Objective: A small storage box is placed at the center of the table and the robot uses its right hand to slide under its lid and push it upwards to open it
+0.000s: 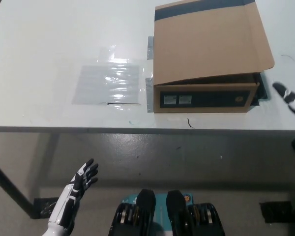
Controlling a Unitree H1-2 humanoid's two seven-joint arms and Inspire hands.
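the black right hand (291,100) showed only partly at the picture's 3 o'clock edge, over the table (34,44); whether it was wide or closed could not be told, and it touched nothing. the storage box (206,59), flat brown cardboard with a dark front panel, lay near it toward 9 o'clock, its lid (209,42) slightly raised. the white left hand (81,181) rested at 7 o'clock, fingers spread, empty.
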